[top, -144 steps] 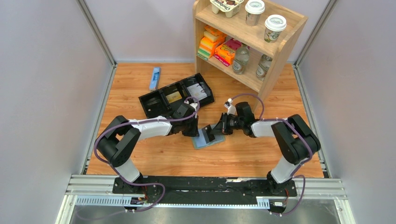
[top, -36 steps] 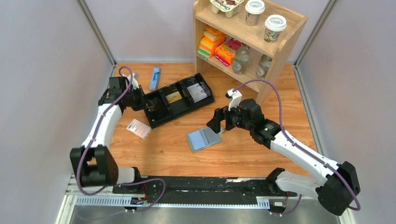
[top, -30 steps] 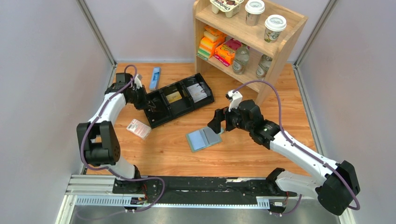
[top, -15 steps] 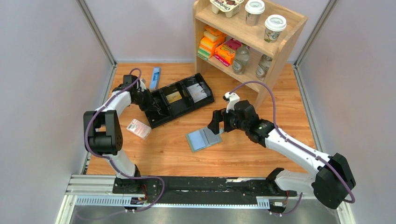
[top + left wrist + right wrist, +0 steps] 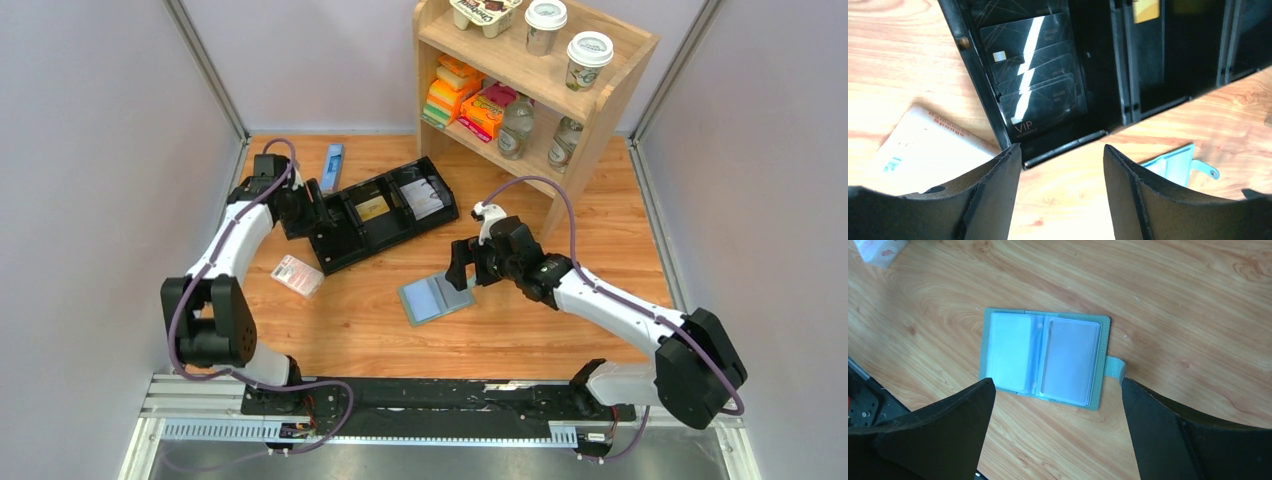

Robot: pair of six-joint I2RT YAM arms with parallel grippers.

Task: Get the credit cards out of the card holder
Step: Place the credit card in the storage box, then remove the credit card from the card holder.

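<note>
The table [image 5: 1173,300] is wood-grain board, smooth with a soft satin sheen. The card holder [image 5: 1044,360] has a matt grey-green cover that looks like stitched faux leather, and its pocket panels [image 5: 1070,360] are clear, slightly glossy plastic film. The tray [image 5: 975,75] is black plastic with a dull finish. The black cards [image 5: 1040,85] in it are glossy enough to mirror a bright streak of light. The shelf [image 5: 590,110] is pale, matt wood.

**Both arms out, jaws apart**

The left arm [image 5: 235,245] stretches far forward, wrist bent inward, the left gripper [image 5: 308,208] parted and empty. The right arm [image 5: 610,300] reaches leftward and low, the right gripper [image 5: 462,268] slanting down to the left, fingers spread wide, holding nothing
</note>
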